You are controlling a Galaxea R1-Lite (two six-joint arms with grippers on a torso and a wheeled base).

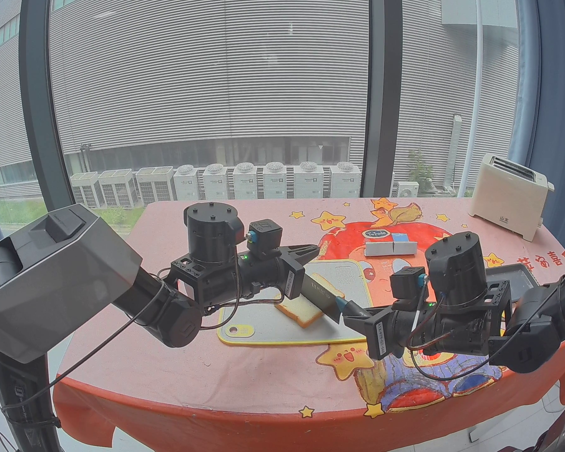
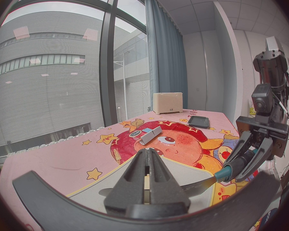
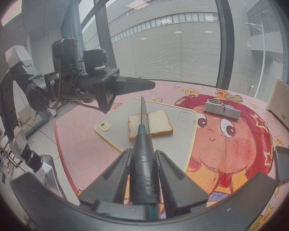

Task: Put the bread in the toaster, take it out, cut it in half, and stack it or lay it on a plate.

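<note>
I judge the bread (image 1: pixel 302 309) light, soft and easily squashed, and likely to skid on the smooth cutting board (image 1: pixel 263 331), so I'd steady it by pressing on its flat top near an edge, not by pinching. It lies flat mid-board. My right gripper (image 3: pixel 143 152), at its 4 o'clock, is clamped on the knife (image 3: pixel 144 169), whose blade runs over the slice. My left gripper (image 1: pixel 312 251), fingers together, hangs at its 12 o'clock, apart from it.

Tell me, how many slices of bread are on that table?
1. The bread lies on the cutting board, under the knife held by the right claw. Any slice inside the toaster would be hidden.
</note>
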